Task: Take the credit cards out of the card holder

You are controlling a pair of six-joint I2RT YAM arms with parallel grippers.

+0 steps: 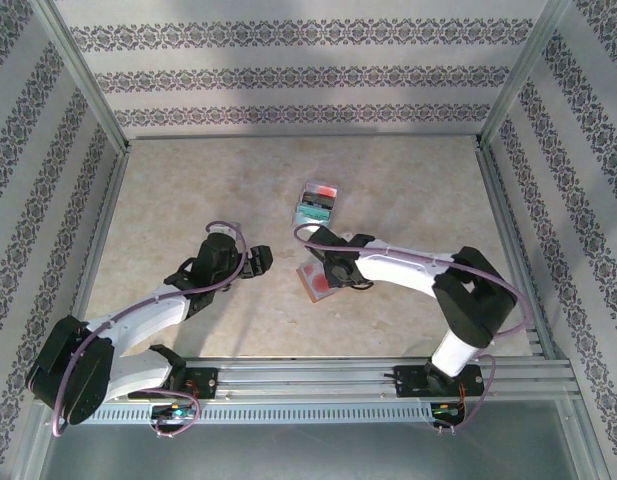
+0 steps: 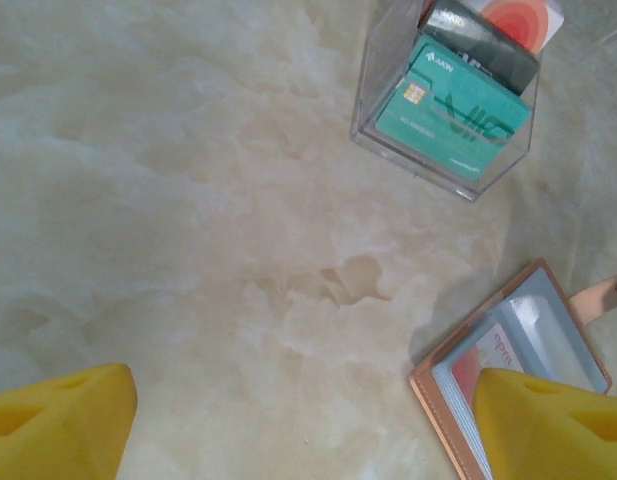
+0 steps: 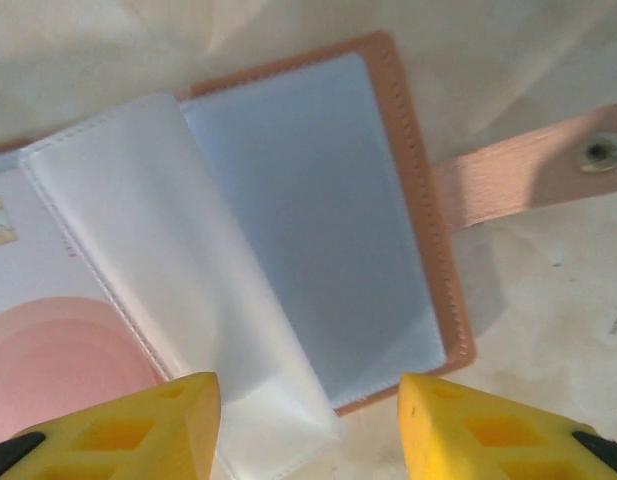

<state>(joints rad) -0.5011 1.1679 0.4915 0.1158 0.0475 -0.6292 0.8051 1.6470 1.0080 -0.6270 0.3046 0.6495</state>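
my pale, marbled, stone-look desk carries the flat brown leather-like card holder. it lies open, glossy clear sleeves showing, under my right claw, whose yellow fingers are parted. my left claw gapes empty near a clear plastic box holding a teal card.

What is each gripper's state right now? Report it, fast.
Left gripper: open, holding nothing.
Right gripper: open, jaws apart over the opened card holder, no grip visible.

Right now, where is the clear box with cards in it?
Overhead, the clear box sits mid-table, just beyond the open card holder, towards the back wall.
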